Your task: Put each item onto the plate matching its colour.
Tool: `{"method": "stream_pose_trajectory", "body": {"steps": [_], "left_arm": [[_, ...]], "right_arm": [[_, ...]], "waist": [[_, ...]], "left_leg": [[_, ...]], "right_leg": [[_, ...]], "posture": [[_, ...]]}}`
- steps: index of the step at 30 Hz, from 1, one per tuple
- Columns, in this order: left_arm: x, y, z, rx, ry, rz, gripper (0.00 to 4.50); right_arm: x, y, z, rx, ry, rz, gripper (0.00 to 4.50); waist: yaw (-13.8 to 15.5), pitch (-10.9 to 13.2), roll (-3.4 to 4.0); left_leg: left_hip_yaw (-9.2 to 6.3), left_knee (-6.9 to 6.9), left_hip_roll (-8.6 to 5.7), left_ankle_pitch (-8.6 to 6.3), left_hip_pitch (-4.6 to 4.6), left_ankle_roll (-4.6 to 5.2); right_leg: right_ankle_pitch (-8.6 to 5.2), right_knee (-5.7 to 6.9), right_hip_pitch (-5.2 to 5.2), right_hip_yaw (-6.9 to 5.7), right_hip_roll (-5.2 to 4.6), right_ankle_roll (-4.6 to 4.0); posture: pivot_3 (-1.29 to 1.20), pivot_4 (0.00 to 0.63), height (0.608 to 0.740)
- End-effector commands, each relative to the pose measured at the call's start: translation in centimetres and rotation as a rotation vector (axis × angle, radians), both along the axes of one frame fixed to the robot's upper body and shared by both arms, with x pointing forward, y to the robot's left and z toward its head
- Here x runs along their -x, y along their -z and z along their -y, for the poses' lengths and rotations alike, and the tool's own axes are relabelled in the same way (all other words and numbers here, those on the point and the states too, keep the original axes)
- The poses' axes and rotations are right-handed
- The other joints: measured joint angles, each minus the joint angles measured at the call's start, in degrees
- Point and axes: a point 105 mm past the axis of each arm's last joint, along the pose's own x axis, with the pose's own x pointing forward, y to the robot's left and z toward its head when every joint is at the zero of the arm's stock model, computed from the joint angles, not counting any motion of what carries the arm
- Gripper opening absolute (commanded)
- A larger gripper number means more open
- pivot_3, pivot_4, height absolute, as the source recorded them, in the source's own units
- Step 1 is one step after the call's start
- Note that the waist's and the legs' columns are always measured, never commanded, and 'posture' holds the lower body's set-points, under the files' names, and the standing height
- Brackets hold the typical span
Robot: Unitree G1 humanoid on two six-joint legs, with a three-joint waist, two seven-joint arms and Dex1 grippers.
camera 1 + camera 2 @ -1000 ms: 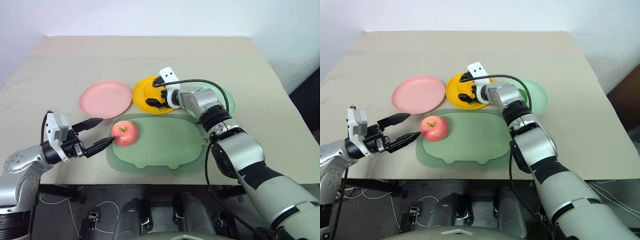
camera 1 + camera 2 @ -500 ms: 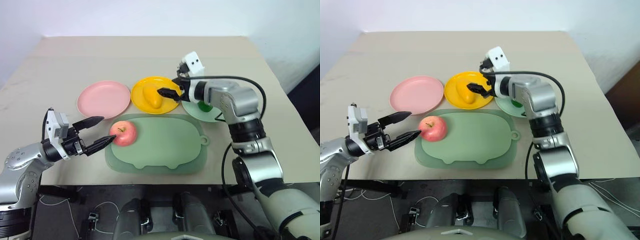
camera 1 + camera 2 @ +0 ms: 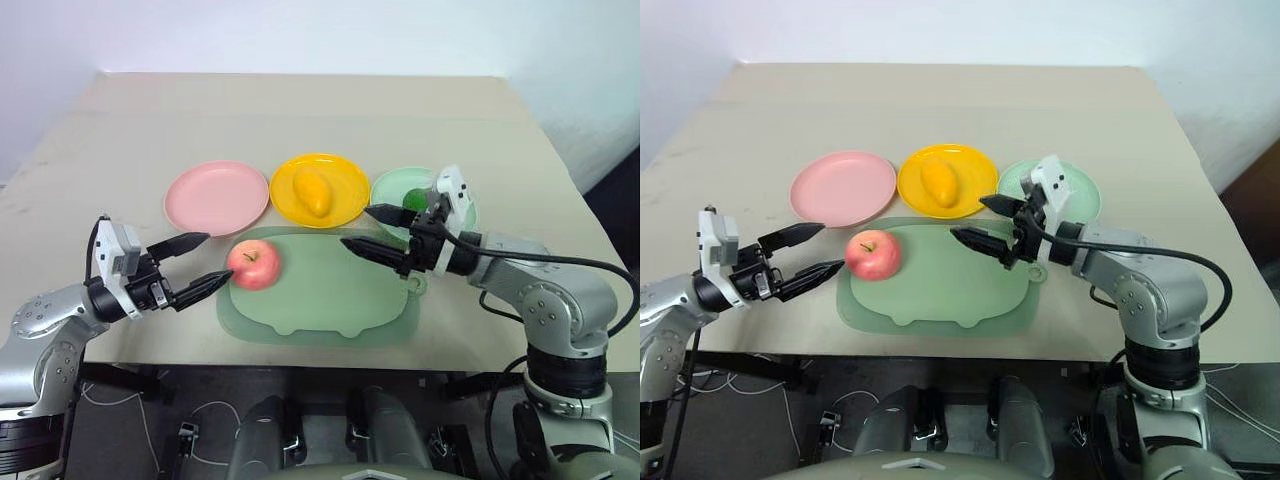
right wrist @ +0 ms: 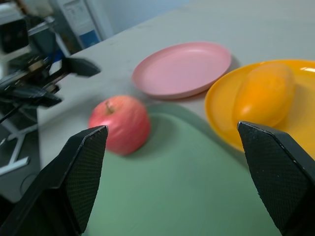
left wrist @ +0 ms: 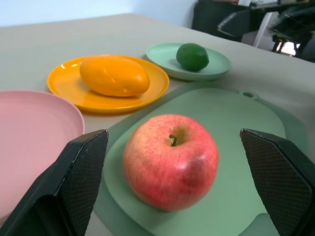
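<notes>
Beige tabletop [image 3: 300, 110] runs back to a plain pale wall, and the things of the task sit in its near half. At the centre of the spread is the pinkish-red apple [image 3: 253, 265], upright with its stem up, resting on the left end of a pale green rounded-rectangle tray [image 3: 330, 295]. From the apple, the pink plate [image 3: 215, 196] lies at about eleven o'clock, bare, just beyond the tray's far-left corner. At about one o'clock is the yellow plate [image 3: 345, 190], carrying the elongated yellow-orange mango [image 3: 311, 190], which lies lengthwise on its middle. Farther round, at about two o'clock, is the pale mint green plate [image 3: 395, 190] with the round dark green lime [image 3: 414, 199] on it, partly hidden by the right gripper's wrist in the head views and plain in the left wrist view.

The left gripper [image 3: 195, 262] sits at nine o'clock of the apple, level with it, its two black fingers spread wide and holding nothing; the nearer fingertip is just beside the apple's left flank, though contact cannot be told, and the other finger points past the apple's far side. The right gripper [image 3: 364, 230] hangs at three o'clock of the apple, over the right part of the tray, pointing toward the apple and well apart from it, fingers likewise spread and empty.
</notes>
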Motion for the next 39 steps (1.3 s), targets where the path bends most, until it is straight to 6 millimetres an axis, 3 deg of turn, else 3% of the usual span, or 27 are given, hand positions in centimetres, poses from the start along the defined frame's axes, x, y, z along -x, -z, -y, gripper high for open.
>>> {"method": "stream_pose_trajectory", "body": {"steps": [1, 7, 16, 28, 37, 39], "left_arm": [[0.0, -0.3, -0.1, -0.014, 0.0, 0.03, 4.5], [-0.2, 0.0, 0.0, -0.015, 0.006, 0.029, 4.5], [-0.8, 1.3, 1.0, -0.038, 0.05, 0.005, 4.5], [-3.7, 3.9, 3.6, -0.068, 0.129, -0.001, 4.5], [-5.6, 4.2, 5.2, -0.087, 0.17, 0.049, 4.5], [-5.8, 4.2, 5.3, -0.085, 0.173, 0.05, 4.11]], "right_arm": [[1.4, -0.3, -0.4, -0.006, -0.066, 0.055, 4.47], [2.5, 0.0, -0.5, -0.011, -0.117, 0.072, 4.47], [1.3, 0.0, -0.5, 0.036, -0.065, 0.148, 4.47], [0.0, -0.7, 0.5, 0.077, 0.009, 0.184, 4.47], [-0.4, -1.0, 0.5, 0.095, 0.049, 0.194, 4.47], [-0.6, -1.0, 0.6, 0.104, 0.067, 0.197, 4.5]], "waist": [[0.0, 0.0, 0.0], [0.0, 0.0, 0.0], [0.4, 0.0, 0.0], [1.5, 0.0, -0.01], [1.3, 0.0, -0.03], [1.3, 0.0, -0.03]], "left_leg": [[0.0, 0.0, 0.0, 0.0, 0.01, 0.0], [-0.01, 0.0, 0.0, 0.0, 0.03, 0.01], [-0.02, 0.0, 0.0, 0.0, 0.05, 0.01], [-0.03, 0.02, 0.0, 0.0, 0.08, 0.02], [-0.06, 0.04, 0.01, 0.0, 0.22, 0.06], [-0.06, 0.04, 0.02, 0.0, 0.23, 0.06]], "right_leg": [[0.0, 0.0, 0.01, 0.0, 0.0, 0.0], [-0.01, -0.02, 0.03, 0.0, 0.0, 0.0], [-0.01, -0.08, 0.07, 0.0, -0.01, -0.03], [-0.02, -0.16, 0.15, -0.02, -0.01, -0.06], [0.01, -0.18, 0.33, -0.05, 0.02, -0.02], [0.01, -0.18, 0.33, -0.05, 0.03, -0.01]], "posture": [[0.0, 0.15, 0.696], [0.0, 0.15, 0.696], [0.0, 0.15, 0.696], [0.0, 0.15, 0.696], [0.0, 0.15, 0.696], [0.0, 0.15, 0.696]]}}
